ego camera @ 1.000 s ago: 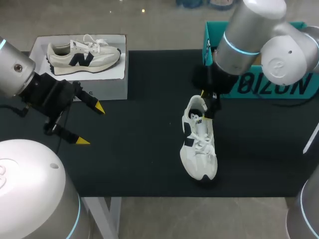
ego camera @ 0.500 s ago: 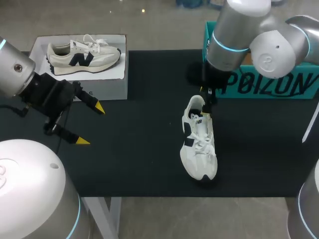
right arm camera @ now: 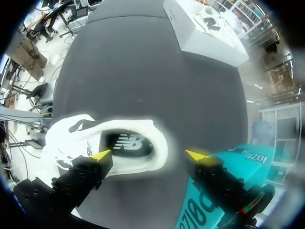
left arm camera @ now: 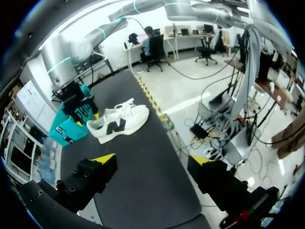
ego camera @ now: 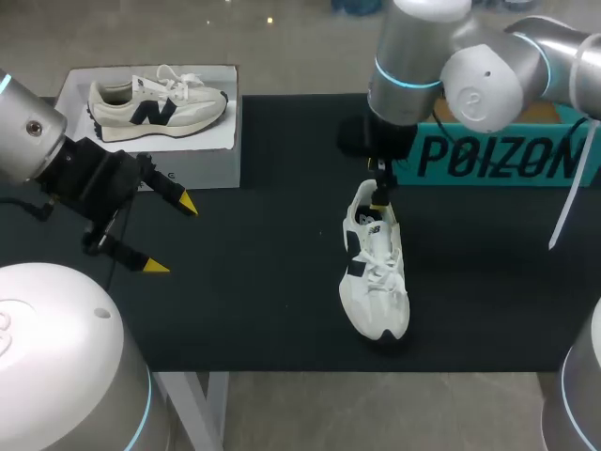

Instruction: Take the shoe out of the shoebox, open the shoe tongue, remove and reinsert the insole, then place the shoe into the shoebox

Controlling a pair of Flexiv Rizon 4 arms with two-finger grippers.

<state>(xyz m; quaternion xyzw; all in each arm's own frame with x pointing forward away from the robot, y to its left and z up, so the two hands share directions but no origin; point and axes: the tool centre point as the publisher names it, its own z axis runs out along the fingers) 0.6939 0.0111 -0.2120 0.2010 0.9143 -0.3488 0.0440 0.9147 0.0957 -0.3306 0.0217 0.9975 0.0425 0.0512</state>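
Your white shoe (ego camera: 376,272) stands upright on its sole on the black worktop (ego camera: 263,301), right of the middle and outside the teal shoebox (ego camera: 498,155) that sits at the far right corner; its toe points toward the near edge and its heel toward the far edge; the upper and laces are white, a dark mark sits on the side, and the open collar shows a dark insole. Your right gripper (right arm camera: 149,155) hangs over the heel end, fingers spread wide, clamped on nothing. Your left gripper (ego camera: 172,235) hovers by the left edge, its fingers apart too. A white box (ego camera: 192,155) at the far left corner carries a second shoe (ego camera: 160,103).
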